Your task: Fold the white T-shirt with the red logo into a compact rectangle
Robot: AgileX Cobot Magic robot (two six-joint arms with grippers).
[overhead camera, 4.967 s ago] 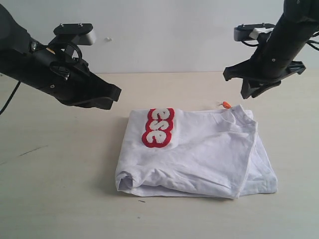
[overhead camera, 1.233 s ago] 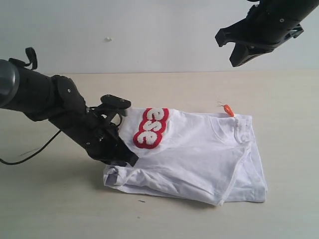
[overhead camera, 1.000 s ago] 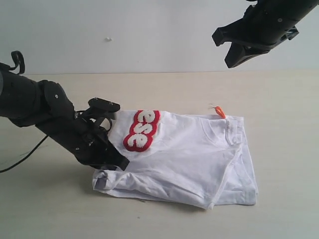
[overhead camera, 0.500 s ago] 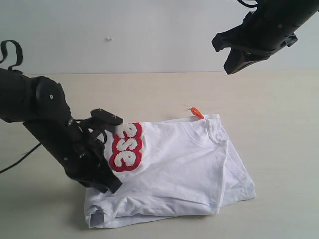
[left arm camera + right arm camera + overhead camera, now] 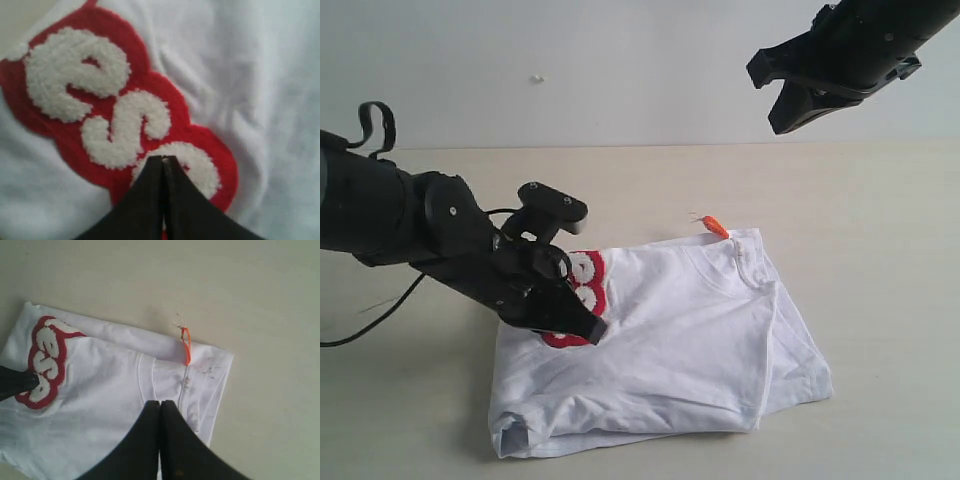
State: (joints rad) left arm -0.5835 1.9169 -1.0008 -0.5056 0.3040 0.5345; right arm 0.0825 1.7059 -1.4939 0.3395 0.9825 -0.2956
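Observation:
The white T-shirt [image 5: 670, 340] lies folded in a rough rectangle on the table, its orange neck tag [image 5: 717, 226] at the far edge. The red logo [image 5: 582, 283] sits near its left edge, partly hidden in the exterior view. My left gripper [image 5: 588, 330] is shut, low over the logo. In the left wrist view its tips [image 5: 161, 159] meet over a fuzzy white letter of the logo [image 5: 115, 125], with no cloth seen between them. My right gripper [image 5: 772, 98] hangs shut high above the far right, tips [image 5: 160, 402] over the T-shirt [image 5: 100, 400] near the collar.
The table [image 5: 880, 250] is pale beige, with a white wall behind it. A black cable [image 5: 370, 320] trails from the left arm across the table at the left. The left gripper [image 5: 20, 382] also shows in the right wrist view beside the logo [image 5: 44, 360].
The T-shirt was dragged left and toward the front edge, turning a little. In the last half second it stayed still while my left gripper moved right, from its left edge onto the logo.

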